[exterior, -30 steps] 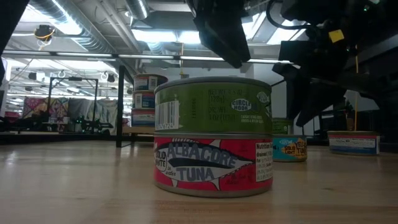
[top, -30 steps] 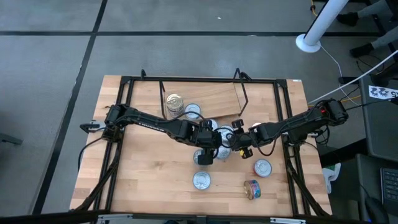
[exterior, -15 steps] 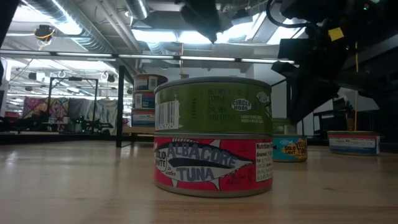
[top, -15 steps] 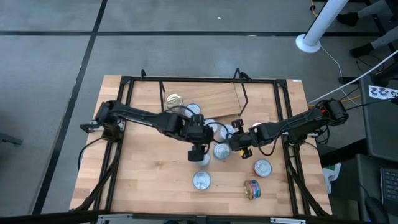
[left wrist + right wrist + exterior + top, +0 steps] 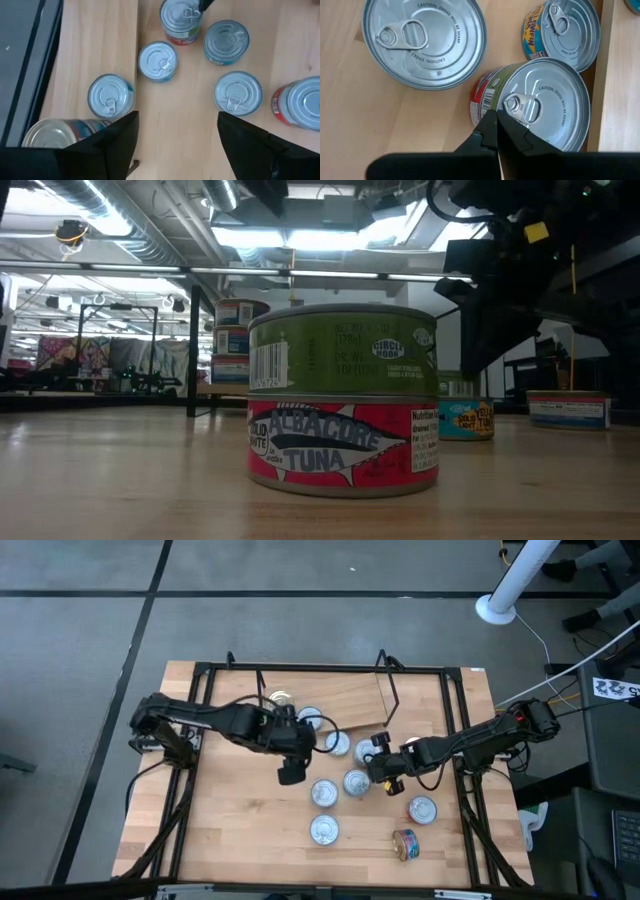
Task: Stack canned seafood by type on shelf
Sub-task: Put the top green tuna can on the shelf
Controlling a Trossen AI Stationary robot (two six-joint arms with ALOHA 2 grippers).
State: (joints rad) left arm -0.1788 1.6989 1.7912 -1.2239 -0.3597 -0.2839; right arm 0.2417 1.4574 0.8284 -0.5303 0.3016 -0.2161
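High view: I find my left claw released and empty beside the shelf, my right claw clenched, nearer the green-over-red stacked tin just below the shelf.

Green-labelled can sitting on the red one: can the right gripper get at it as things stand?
Probably yes. The right gripper hangs just over the green can, nothing between them. It is shut, though, so it must open first, and the yellow-and-blue can stands close beside.
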